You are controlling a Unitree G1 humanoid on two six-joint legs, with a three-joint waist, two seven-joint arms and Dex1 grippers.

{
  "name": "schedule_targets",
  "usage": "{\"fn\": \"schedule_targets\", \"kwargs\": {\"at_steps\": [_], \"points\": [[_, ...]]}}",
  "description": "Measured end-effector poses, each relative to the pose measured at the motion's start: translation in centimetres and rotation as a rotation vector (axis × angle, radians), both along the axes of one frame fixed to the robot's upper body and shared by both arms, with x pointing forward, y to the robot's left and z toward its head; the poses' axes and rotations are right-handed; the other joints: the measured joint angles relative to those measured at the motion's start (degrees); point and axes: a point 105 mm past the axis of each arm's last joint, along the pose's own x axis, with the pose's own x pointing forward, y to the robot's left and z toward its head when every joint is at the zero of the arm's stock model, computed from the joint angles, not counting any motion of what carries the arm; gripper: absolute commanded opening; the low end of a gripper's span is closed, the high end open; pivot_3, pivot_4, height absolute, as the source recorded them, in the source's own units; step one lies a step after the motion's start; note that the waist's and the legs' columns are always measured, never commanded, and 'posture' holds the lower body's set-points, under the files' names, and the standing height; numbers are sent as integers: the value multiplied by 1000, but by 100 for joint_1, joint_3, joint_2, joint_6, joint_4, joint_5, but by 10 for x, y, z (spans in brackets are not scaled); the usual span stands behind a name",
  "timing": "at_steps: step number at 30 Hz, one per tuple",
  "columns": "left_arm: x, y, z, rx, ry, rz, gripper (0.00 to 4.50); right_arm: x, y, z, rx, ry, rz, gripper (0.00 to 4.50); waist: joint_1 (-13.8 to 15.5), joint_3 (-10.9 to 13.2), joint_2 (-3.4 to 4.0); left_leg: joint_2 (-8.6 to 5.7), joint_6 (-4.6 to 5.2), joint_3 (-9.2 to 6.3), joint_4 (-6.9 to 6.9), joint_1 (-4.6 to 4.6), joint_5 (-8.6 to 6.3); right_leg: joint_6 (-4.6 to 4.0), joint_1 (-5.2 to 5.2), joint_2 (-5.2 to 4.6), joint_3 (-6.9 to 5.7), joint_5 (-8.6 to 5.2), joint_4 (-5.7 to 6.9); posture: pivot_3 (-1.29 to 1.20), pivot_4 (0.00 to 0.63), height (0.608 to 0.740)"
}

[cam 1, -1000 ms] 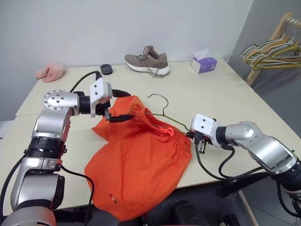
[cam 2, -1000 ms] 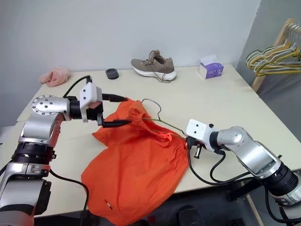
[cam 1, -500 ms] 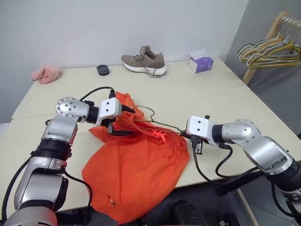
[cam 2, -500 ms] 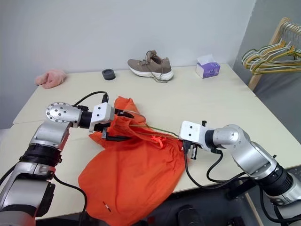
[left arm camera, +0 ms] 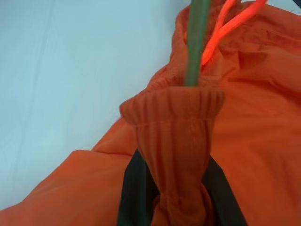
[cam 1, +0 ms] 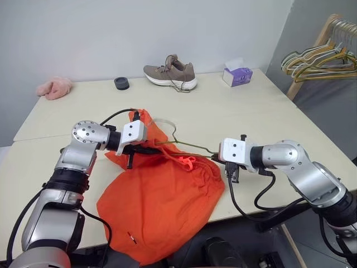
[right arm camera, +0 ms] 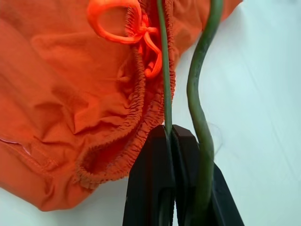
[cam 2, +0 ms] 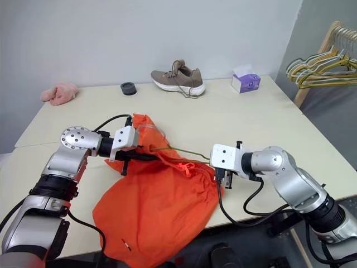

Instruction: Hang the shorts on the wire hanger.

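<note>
Shorts (cam 1: 162, 201) in bright orange fabric lie bunched at the centre of the head view, spreading down toward the lower middle of the frame, where they hang over the near edge of a pale table (cam 1: 268, 117). The olive-grey wire hanger (cam 1: 187, 146) runs across the middle of the frame, its thin wire passing into the gathered waistband, with its curved hook rising just above the fabric. An orange drawstring (right arm camera: 123, 21) loops beside the wire in the right wrist view.

The left gripper (cam 1: 146, 149), at centre left, is clenched on a gathered fold of the shorts' waistband; in the left wrist view the ribbed fabric is pinched between its black fingers (left arm camera: 132, 193). The right gripper (cam 1: 221, 160), right of centre, is clamped on the hanger's wire at the waistband's edge; the right wrist view shows the wire held between its tightly closed fingers (right arm camera: 150, 183).

Along the top of the head view, on the far side of the table, sit a pink fluffy cloth (cam 1: 54, 87) at upper left, a small black round object (cam 1: 121, 83), a brown sneaker (cam 1: 170, 72) at top centre, and a purple tissue box (cam 1: 237, 74). A bunch of yellow, green and grey hangers (cam 1: 318, 56) hangs at the upper right edge.
</note>
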Motion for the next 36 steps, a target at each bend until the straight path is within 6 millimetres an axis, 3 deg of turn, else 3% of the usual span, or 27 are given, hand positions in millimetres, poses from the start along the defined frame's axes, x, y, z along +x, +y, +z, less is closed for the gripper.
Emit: {"fn": "schedule_targets", "kwargs": {"at_steps": [2,6,11,13,16,23,30,33,36], "points": [[-2,-1,-1,1,3,-4,0,0,-1,0,-14,-13,22,691,-6,0,0,0,0,0,2,0,0,0,0,0,0,0,1,-232,30,740],[-4,-2,-3,1,11,-5,0,7,-18,-2,-52,-36,0,2077,-7,0,0,-1,0,-1,7,0,0,1,2,0,0,0,4,-230,35,740],[-6,5,-6,8,28,23,0,13,-76,-11,-88,24,-213,3769,17,-1,-2,-2,0,-7,6,2,0,0,8,-1,2,0,4,-232,41,740],[-6,5,-7,6,27,28,0,4,-84,-24,-6,124,-307,3769,36,-7,-10,6,0,-24,6,2,0,0,14,-1,0,0,5,-231,41,740],[-6,4,-6,3,19,35,0,-12,-74,-48,112,296,-385,3769,18,-7,-11,6,-1,-14,7,23,0,2,19,2,6,-2,33,-229,41,740],[-8,2,-5,3,19,30,0,-27,-39,-50,341,461,-472,3769,-27,-7,-11,5,-2,-19,60,32,1,26,36,6,7,-16,67,-230,39,740],[-8,4,-4,0,30,41,0,-23,-21,-66,392,505,-549,3769,-37,-9,-13,0,-1,-19,63,26,0,26,34,7,9,-16,66,-229,36,740],[-8,2,-3,-5,24,37,0,-23,-13,-72,410,521,-566,3224,-45,-9,-13,0,-1,-19,63,25,0,26,33,8,9,-16,66,-229,36,740],[-8,2,-3,-9,23,42,0,-23,-10,-74,406,518,-570,2176,-44,-9,-13,-1,-1,-19,63,24,0,26,33,7,8,-16,65,-221,36,740]]}}
